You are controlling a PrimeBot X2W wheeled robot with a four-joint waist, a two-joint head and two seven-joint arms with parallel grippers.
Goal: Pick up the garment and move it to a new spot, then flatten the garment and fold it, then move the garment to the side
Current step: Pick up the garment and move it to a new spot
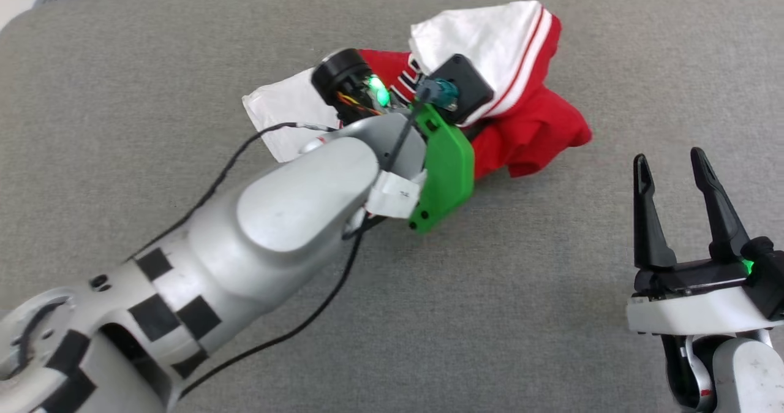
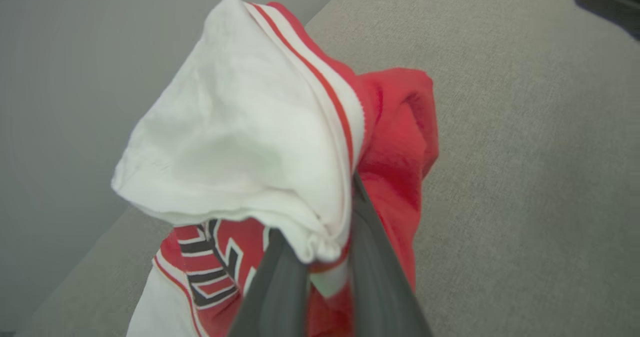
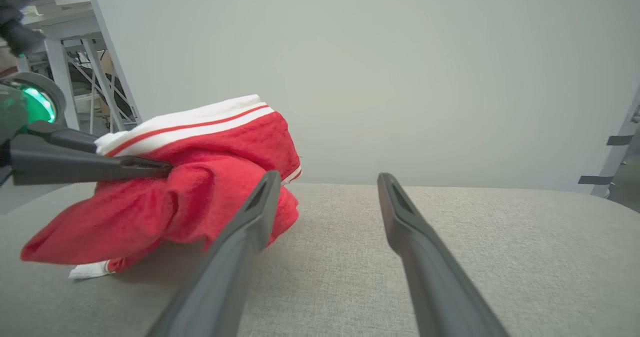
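The garment [image 1: 533, 128] is a bunched red shirt with a white, red-striped sleeve on top, lying at the far middle of the table. My left arm reaches over it from the lower left, and its wrist hides the fingers in the head view. In the left wrist view my left gripper [image 2: 317, 204] is shut on a fold of the garment [image 2: 240, 142], where white sleeve meets red cloth. In the right wrist view the garment [image 3: 215, 177] hangs from those fingers [image 3: 90, 162], its lower part resting on the table. My right gripper [image 1: 669, 159] [image 3: 328, 177] stands open and holds nothing, to the right of the garment.
The grey fabric table [image 1: 184, 45] stretches wide on all sides, with its back edge just beyond the garment. A black cable [image 1: 318, 309] trails from my left arm. A plain wall rises behind the table, and a metal frame [image 3: 75, 77] stands off to the far left.
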